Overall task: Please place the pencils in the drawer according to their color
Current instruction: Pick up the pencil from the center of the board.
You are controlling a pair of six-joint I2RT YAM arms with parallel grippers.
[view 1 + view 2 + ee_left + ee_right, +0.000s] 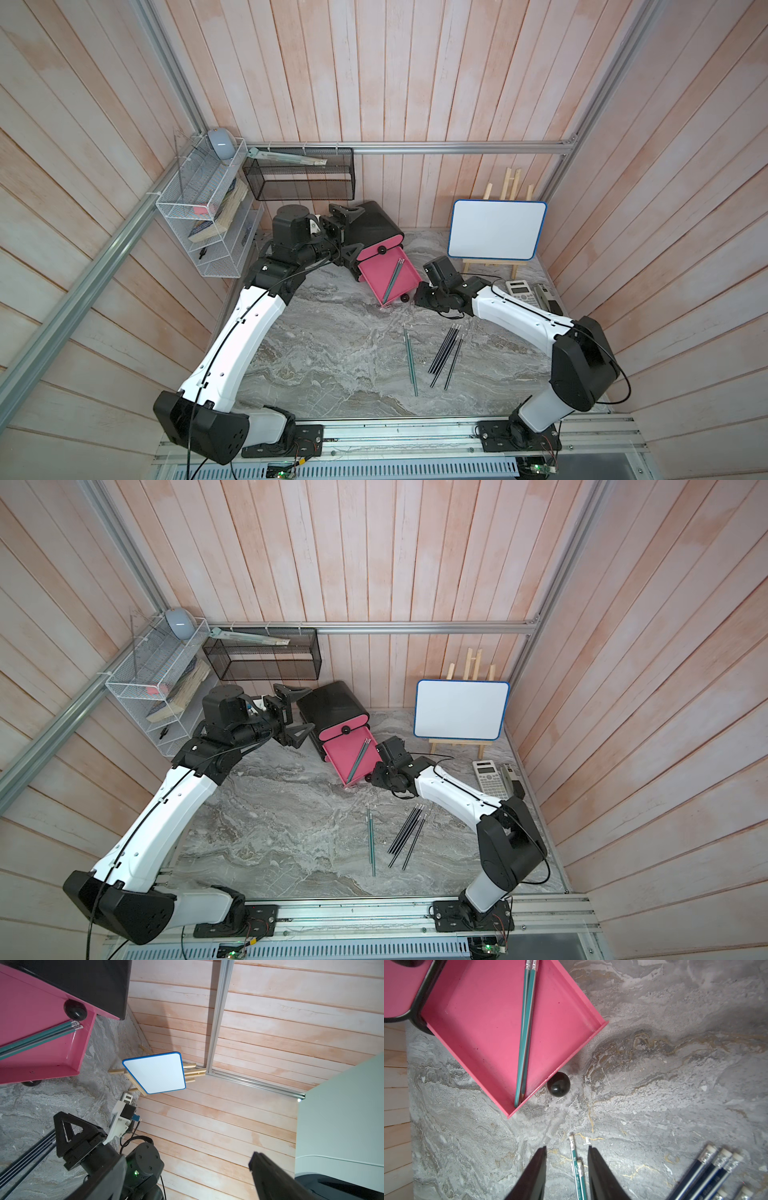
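Two teal pencils [410, 359] on bench [332, 353] near black pencils [445, 355]; other teal ones [394, 279] lie in open pink drawer [374, 270]. Right gripper [566, 1148] hovers near their eraser ends, jaws apart, empty; left gripper [351, 230] also apart, beside cabinet [374, 224]. Risk: thin pencil rolls, slips from jaws.

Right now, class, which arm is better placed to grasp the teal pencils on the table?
Right: the right tool, open, hangs near the eraser ends of the teal pencils; the left tool sits away beside the cabinet.
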